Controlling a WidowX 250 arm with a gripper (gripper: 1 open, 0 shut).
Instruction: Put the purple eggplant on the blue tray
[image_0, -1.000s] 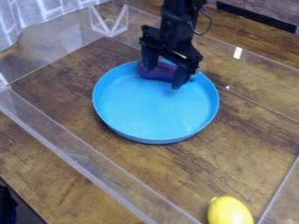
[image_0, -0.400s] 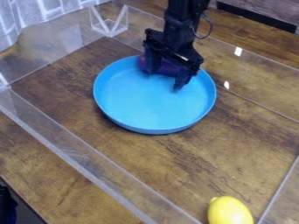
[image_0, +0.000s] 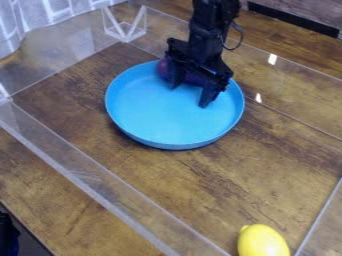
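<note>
1. Surface: brown wood-grain tabletop (image_0: 80, 185), crossed by transparent strips with pale edges.
2. Gripper (image_0: 198, 70): black, jaws spread wide, positioned over the far part of the blue tray (image_0: 167, 115). Contact between the fingers and the purple eggplant (image_0: 163, 69) cannot be determined; the gripper partly covers it.
3. Arm pose: the black arm enters from the top edge of the view and extends down to the tray's far side.
4. Purple eggplant: located at the tray's far rim, behind and beside the gripper; only a small purple portion is visible.
5. Blue tray: round, bright blue, smooth, with a shallow raised rim.
6. Yellow lemon-shaped object (image_0: 263, 241): rounded, smooth, near the bottom right corner, well apart from the tray.
7. White wire-like frame (image_0: 126, 24): angular, beyond the tray.
</note>
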